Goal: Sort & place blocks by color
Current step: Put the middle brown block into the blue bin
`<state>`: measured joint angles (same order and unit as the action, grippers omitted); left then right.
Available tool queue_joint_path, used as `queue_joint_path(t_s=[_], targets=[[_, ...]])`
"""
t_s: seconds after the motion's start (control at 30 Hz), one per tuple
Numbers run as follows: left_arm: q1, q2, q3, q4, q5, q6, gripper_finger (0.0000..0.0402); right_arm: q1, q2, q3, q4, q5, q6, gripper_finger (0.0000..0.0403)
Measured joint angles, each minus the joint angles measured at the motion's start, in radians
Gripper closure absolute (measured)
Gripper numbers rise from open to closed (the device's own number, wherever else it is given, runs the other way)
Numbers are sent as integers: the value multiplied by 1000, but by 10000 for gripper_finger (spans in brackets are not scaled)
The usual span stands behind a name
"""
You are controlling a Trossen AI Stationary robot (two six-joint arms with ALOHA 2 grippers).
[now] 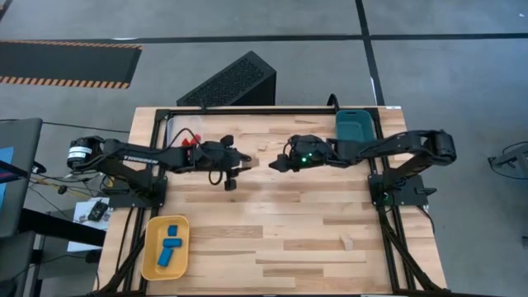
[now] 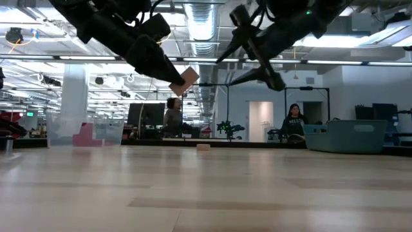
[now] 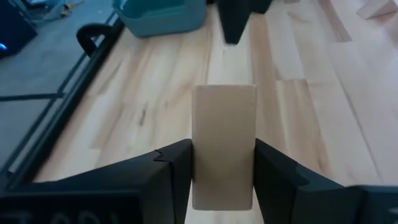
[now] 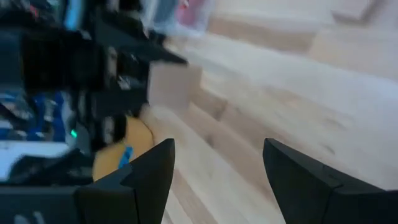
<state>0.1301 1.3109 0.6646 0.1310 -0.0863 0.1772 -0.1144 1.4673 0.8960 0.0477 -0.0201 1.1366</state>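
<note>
Tools of both arms meet above the middle of the wooden surface, toward its far side. The left tool is clenched on the pale wood block, which stands between its two dark fingers and rises past their tips. In the low view this block is held well above the surface, tilted, at the end of the left arm. In the high view it shows as a small pale piece between the two tools.

The right tool faces the left one, very near the block, and its fingers are spread apart with nothing between them. The right wrist view shows the two fingers wide apart and the block ahead of them, not touching them.

Farther out, a second pale block lies alone on the surface, toward the near right side. The yellow tray sits at the near left corner with three blue blocks in it. The clear tray stands at the far left, with red blocks in it, partly hidden by the left arm. The teal tray stands at the far right; I cannot tell what it holds.

In the low view two people sit in the room behind the surface.
</note>
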Motion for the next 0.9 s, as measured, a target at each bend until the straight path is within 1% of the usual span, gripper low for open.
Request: queue_joint_path(t_s=[0.07,0.17,0.23,0.37,0.57,0.67,0.8,0.9], targets=[[7,6,11,1,0,17,278,-10,20,1,26,4,0,133],[13,52,47,-1,22,21,277,-30,30,0,22,5,0,133],[12,115,95,10,40,26,280,-39,44,4,43,10,-5,133],[10,243,202,-22,47,30,284,-46,44,1,37,10,-11,133],[7,359,344,-49,64,54,283,-26,43,2,-9,12,-11,133],[7,380,390,-58,70,79,283,-15,43,2,-45,28,-10,133],[7,380,415,-68,84,106,283,-12,42,3,-60,63,-3,136],[7,380,422,-77,83,108,283,-12,42,3,-56,69,10,160]])
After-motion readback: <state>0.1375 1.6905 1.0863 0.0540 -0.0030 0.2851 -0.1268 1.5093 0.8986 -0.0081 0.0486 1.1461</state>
